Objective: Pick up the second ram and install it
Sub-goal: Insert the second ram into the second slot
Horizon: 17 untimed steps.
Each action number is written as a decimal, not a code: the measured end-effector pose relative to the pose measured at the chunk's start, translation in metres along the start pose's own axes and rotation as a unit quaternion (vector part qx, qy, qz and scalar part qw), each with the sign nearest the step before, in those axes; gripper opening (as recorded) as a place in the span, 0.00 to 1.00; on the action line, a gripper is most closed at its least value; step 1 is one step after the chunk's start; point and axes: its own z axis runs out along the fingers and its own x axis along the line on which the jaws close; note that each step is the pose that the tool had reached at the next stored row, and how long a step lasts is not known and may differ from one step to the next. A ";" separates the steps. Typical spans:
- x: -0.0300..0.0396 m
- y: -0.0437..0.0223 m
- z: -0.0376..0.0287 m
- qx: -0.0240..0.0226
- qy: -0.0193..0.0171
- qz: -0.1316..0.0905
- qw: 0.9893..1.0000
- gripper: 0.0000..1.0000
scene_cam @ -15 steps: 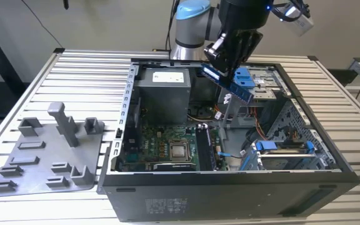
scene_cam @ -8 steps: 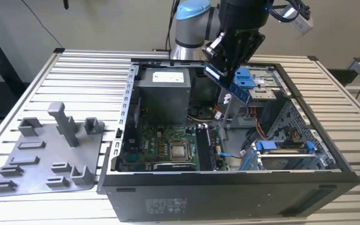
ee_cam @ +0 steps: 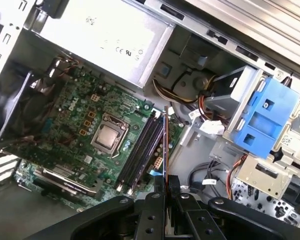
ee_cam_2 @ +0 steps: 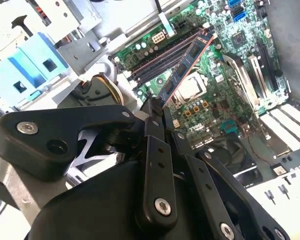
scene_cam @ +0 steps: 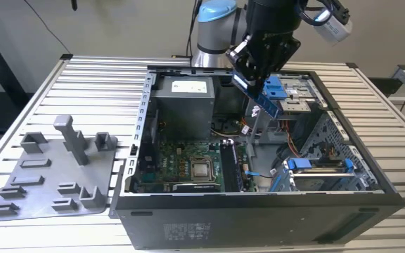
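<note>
My gripper [scene_cam: 250,80] hangs above the open computer case [scene_cam: 139,158], shut on the second ram [scene_cam: 263,99], a long dark stick that slants down from the fingers. In the second wrist view the ram [ee_cam_2: 186,64] reaches from my gripper [ee_cam_2: 155,112] out over the motherboard. It shows edge-on in the first wrist view, where the ram [ee_cam: 165,147] rises from my gripper [ee_cam: 166,186] alongside the memory slots [ee_cam: 140,150]. The slots [scene_cam: 229,164] lie well below the stick, beside the silver processor [scene_cam: 202,169].
A grey power supply [scene_cam: 183,103] fills the case's back left corner. Blue drive brackets [scene_cam: 283,89] sit close behind the stick, and another blue bracket [scene_cam: 318,166] lies at the exterior view's right. A grey fixture plate [scene_cam: 44,184] with an upright post [scene_cam: 72,139] lies outside the case.
</note>
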 end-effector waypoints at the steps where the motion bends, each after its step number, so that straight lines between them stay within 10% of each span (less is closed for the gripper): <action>1: 0.0000 0.0000 0.0000 0.000 0.000 0.006 1.000 0.14; 17: 0.0000 0.0000 0.0001 0.003 0.000 0.086 0.996 0.14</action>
